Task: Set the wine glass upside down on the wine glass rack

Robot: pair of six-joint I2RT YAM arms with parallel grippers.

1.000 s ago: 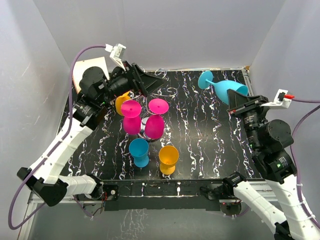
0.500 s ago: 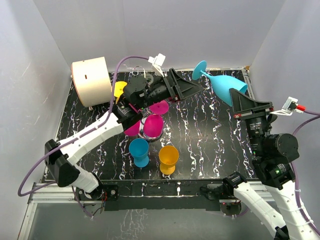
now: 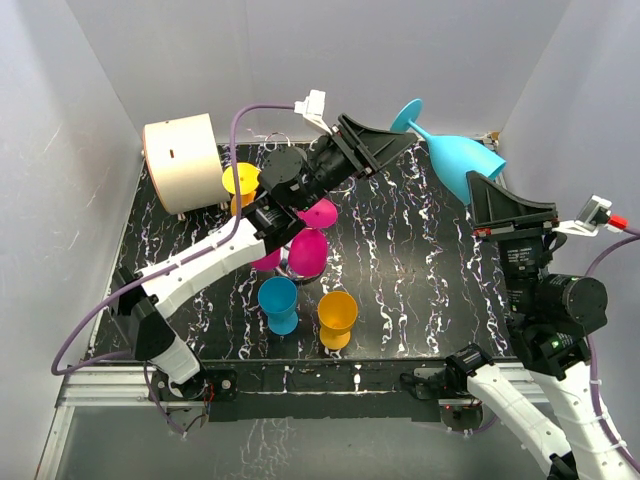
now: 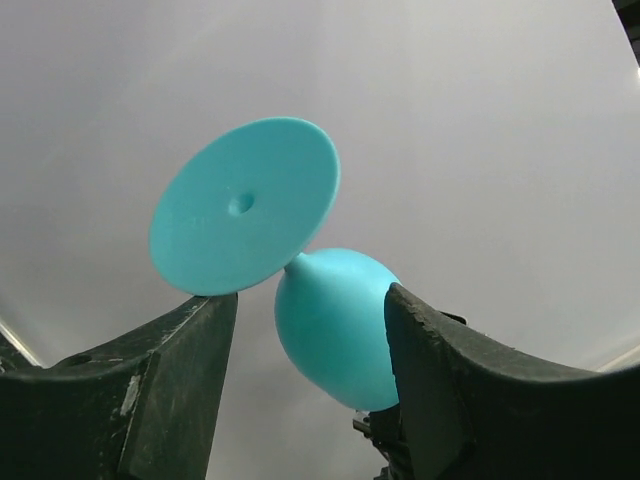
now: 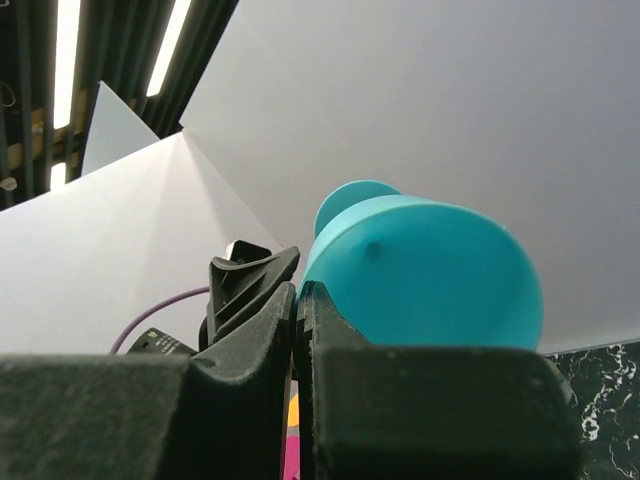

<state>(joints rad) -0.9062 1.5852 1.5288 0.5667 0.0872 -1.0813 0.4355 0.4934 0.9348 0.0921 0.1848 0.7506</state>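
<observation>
The teal wine glass [image 3: 458, 160] is held in the air at the back right, tilted, with its round foot [image 3: 406, 115] pointing up and left. My right gripper [image 3: 480, 192] is shut on its rim; in the right wrist view the fingers [image 5: 298, 295] pinch the rim of the bowl [image 5: 430, 285]. My left gripper [image 3: 398, 140] is open, its fingers on either side of the stem just below the foot. The left wrist view shows the foot [image 4: 245, 205] and bowl [image 4: 335, 320] between the open fingers [image 4: 310, 310]. The wine glass rack [image 3: 288, 263] stands at the middle left, mostly hidden by glasses.
Pink glasses [image 3: 308, 250] and a yellow glass [image 3: 240, 182] hang upside down on the rack. A blue cup [image 3: 278, 302] and an orange cup [image 3: 337, 316] stand in front of it. A cream cylinder [image 3: 182, 160] sits at the back left. White walls close in on three sides.
My left arm has swung from the rack rightwards and up to the glass's foot. My right gripper has lifted the teal glass higher off the mat.
</observation>
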